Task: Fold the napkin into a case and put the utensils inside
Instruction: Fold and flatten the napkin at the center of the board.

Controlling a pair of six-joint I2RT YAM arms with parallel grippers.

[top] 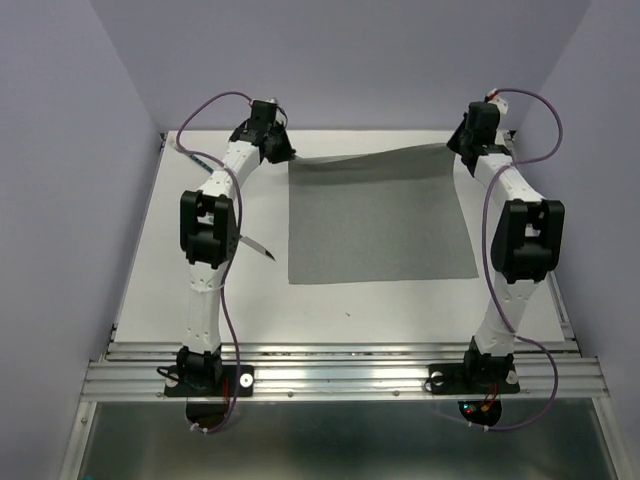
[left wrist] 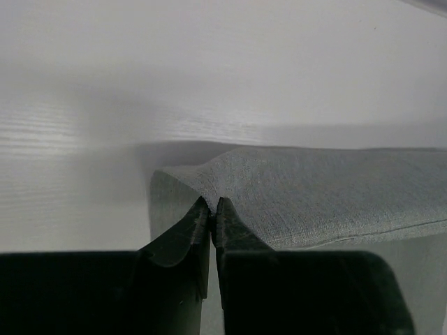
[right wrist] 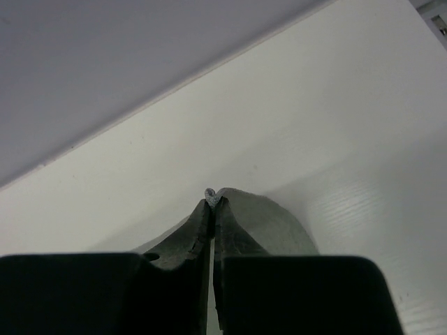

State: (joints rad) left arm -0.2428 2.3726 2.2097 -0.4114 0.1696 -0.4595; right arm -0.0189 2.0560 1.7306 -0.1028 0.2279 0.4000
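Note:
The grey napkin [top: 380,215] lies spread in the middle of the white table, its far edge lifted between the two arms. At the far left corner my left gripper [top: 284,152] is shut on the cloth; in the left wrist view the jaws [left wrist: 214,204] pinch the napkin [left wrist: 328,199] at its corner. My right gripper [top: 463,146] is shut on the far right corner, where a nub of napkin [right wrist: 210,193] pokes out above the closed tips [right wrist: 212,202]. One utensil [top: 258,247] shows its silver end beside the left arm. Another utensil [top: 196,155] lies at the far left, partly hidden.
The purple back wall [top: 350,60] stands close behind both grippers. Side walls close in the table on the left and right. Metal rails [top: 340,375] carry the arm bases at the near edge.

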